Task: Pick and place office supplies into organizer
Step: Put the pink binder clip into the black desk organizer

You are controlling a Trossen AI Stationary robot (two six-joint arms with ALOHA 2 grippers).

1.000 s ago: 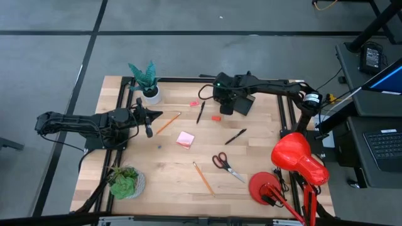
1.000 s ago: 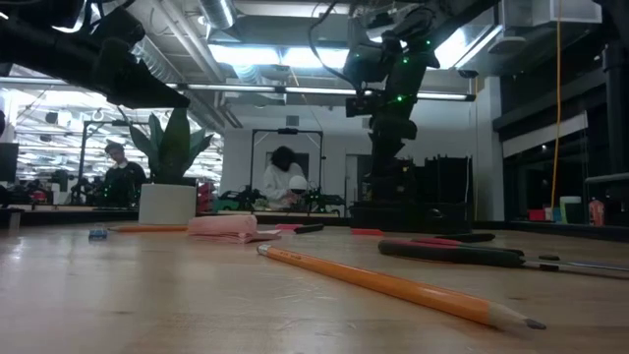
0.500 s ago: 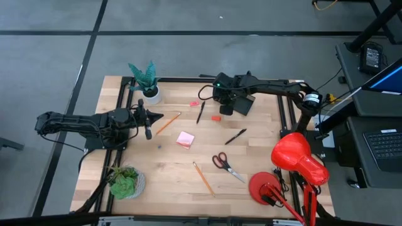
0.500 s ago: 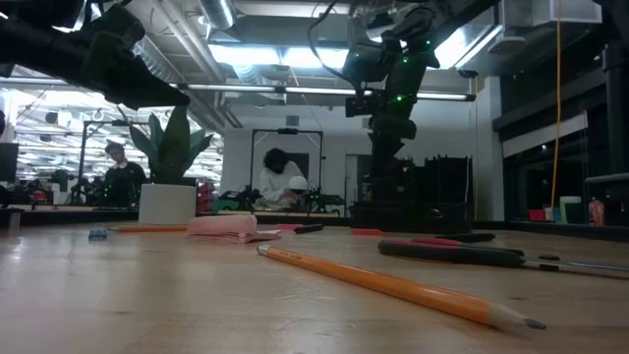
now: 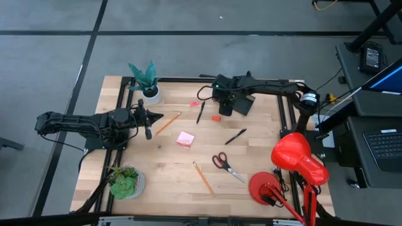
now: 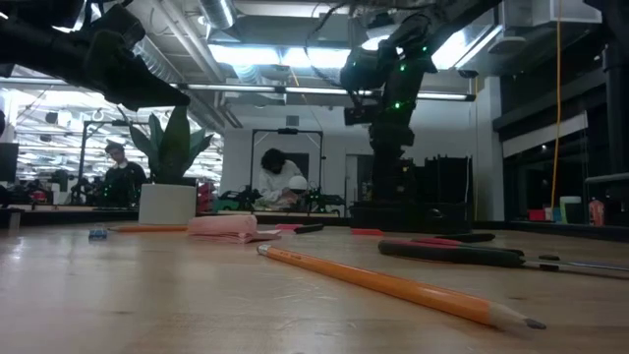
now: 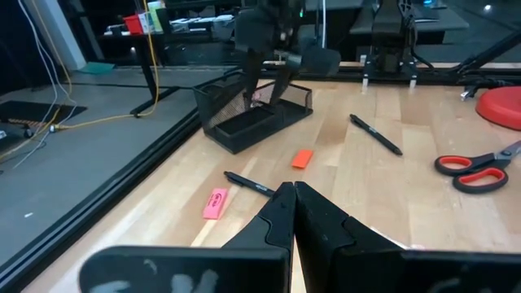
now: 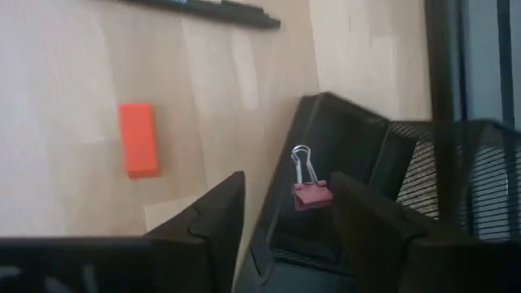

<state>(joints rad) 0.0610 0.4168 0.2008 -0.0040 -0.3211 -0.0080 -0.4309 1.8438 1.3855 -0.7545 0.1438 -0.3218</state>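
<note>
One clip point(image 8: 310, 192) sits in the organizer point(image 8: 383, 163) between wide right jaws (left jaws shut); pens, pencils, scissors point(image 5: 225, 164) remain on the tabletop.

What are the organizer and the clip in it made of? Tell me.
Organizer: apparently black metal mesh, matte; a fine woven grid shows on its wall. Binder clip: reddish-pink body, probably painted metal, with thin silvery wire handles that glint.

Far edge: organizer point(image 5: 242, 103) with the right gripper point(image 5: 221, 105) over it, open; potted plant point(image 5: 146, 80) at the far-left corner.
Left side: left gripper point(image 5: 149, 119), shut, above a pencil point(image 5: 168, 123).
Centre: sticky-note pad point(image 5: 184, 139), pens, scissors point(image 5: 225, 164) well apart, seemingly passable between.
Near-right corner: red lamp point(image 5: 286, 169) blocks.
</note>
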